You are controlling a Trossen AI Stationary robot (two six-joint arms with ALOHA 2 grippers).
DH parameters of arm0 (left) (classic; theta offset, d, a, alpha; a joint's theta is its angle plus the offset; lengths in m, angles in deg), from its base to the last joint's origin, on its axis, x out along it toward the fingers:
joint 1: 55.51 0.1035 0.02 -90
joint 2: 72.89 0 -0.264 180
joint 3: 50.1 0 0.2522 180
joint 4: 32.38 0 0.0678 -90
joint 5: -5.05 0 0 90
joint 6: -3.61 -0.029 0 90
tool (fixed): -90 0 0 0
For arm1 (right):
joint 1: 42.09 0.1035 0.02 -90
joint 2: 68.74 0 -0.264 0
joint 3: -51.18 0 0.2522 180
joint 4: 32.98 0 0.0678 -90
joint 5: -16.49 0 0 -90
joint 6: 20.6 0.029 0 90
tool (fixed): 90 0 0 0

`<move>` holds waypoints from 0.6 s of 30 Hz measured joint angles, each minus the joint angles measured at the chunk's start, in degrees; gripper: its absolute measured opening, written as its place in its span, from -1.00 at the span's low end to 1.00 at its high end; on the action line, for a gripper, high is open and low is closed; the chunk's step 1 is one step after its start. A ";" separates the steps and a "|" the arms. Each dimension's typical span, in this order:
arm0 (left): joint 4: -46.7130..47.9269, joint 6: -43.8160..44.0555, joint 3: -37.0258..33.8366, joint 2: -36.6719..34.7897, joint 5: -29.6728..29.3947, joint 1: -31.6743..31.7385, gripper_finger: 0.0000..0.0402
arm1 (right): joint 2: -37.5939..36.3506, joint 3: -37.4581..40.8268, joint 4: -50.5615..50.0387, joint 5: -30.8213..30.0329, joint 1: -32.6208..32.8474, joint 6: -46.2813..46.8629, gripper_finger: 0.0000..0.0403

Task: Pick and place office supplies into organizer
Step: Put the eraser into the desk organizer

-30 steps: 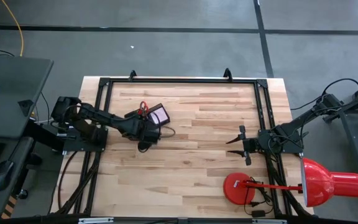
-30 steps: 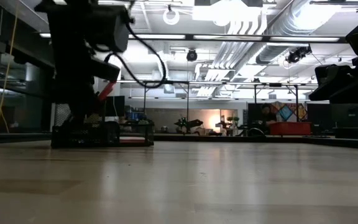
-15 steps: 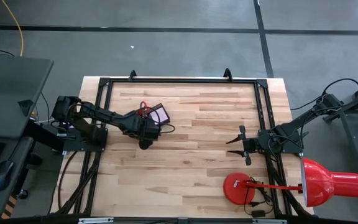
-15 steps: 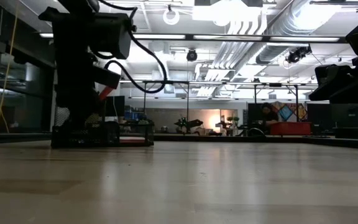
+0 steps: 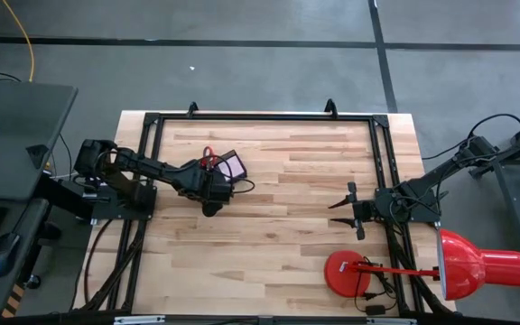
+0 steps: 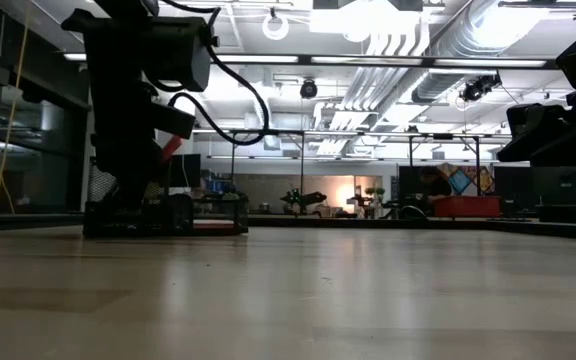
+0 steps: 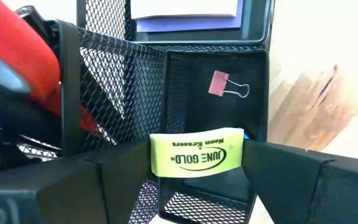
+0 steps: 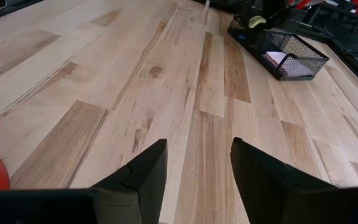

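Two arms in play: the left pincer [image 7: 197,163] sits over the organizer [image 7: 166,93], the yellow eraser [image 7: 196,155] still touching both fingers above the compartment holding a pink binder clip [image 7: 227,85]. Scissors [image 5: 208,160] and note pad [image 5: 231,167] already sit inside. Best to spread fully, then lift straight up (no mesh snag). Against the earlier frame, the arm has stayed over the organizer. Right pincer [image 8: 194,165] waits released, well apart.

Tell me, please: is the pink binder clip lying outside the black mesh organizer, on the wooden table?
No. In the left wrist view the pink binder clip lies on the floor of a compartment of the black mesh organizer.
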 joint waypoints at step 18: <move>0.17 -3.91 5.53 0.22 9.43 0.02 -0.54 | 0.00 0.00 -0.01 0.00 0.01 -0.01 -0.16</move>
